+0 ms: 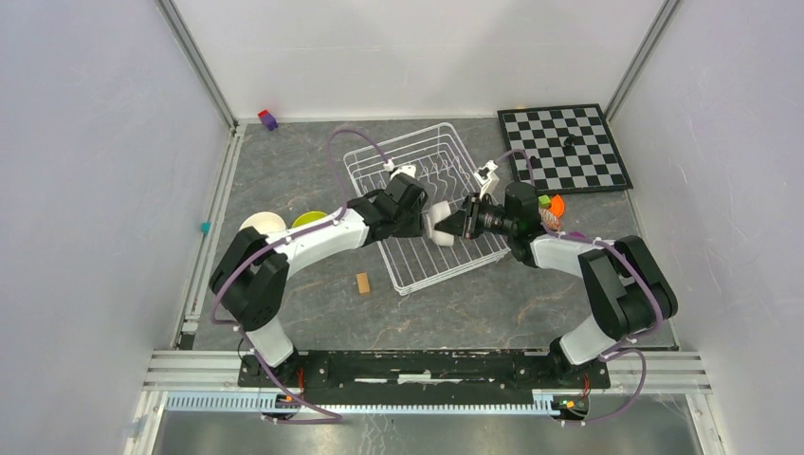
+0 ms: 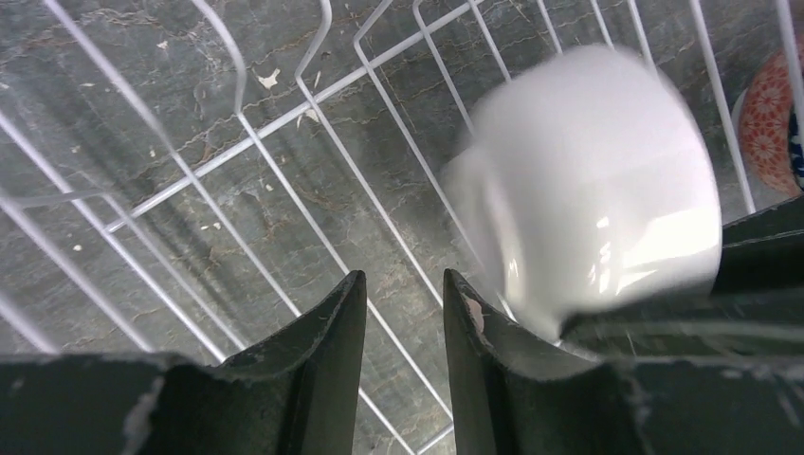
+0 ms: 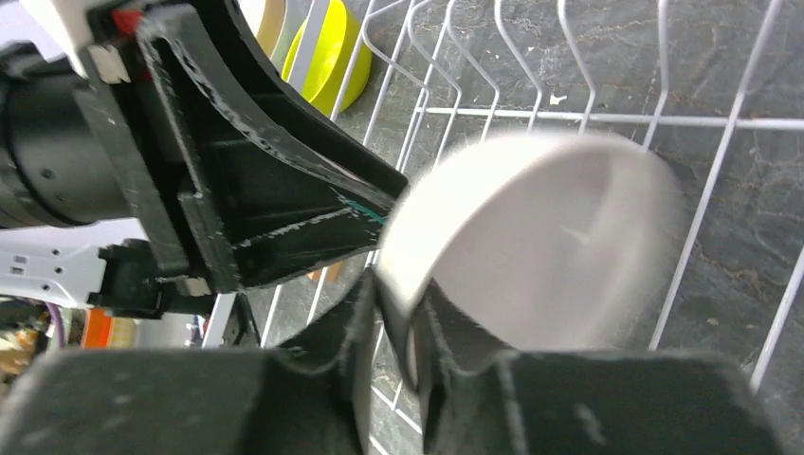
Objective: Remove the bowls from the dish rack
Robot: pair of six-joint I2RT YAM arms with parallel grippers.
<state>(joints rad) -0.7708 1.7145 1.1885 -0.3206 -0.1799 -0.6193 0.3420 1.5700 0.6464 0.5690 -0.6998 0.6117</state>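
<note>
Table (image 1: 474, 303), left of rack: pale bowl (image 1: 263, 225) and lime-yellow bowl (image 1: 308, 220) sit side by side, out of the rack.

Dish rack (image 1: 417, 261) at centre, both arms reaching in over it.

Left gripper (image 2: 403, 284): jaws partly apart, nothing between them, only rack wires and table showing through the gap. Released.

White bowl (image 3: 531, 237): tipped on its side over the rack floor, just beside the left gripper's outer finger (contact unclear, frame blurred).

Right gripper (image 3: 398, 299): jaws nearly together, one finger on each face of the white bowl's rim. Grasping the bowl.

Red-speckled bowl (image 2: 766, 123) visible through the wires, right of the white bowl.

Chessboard (image 1: 566, 147) far right, apart from the rack.
</note>
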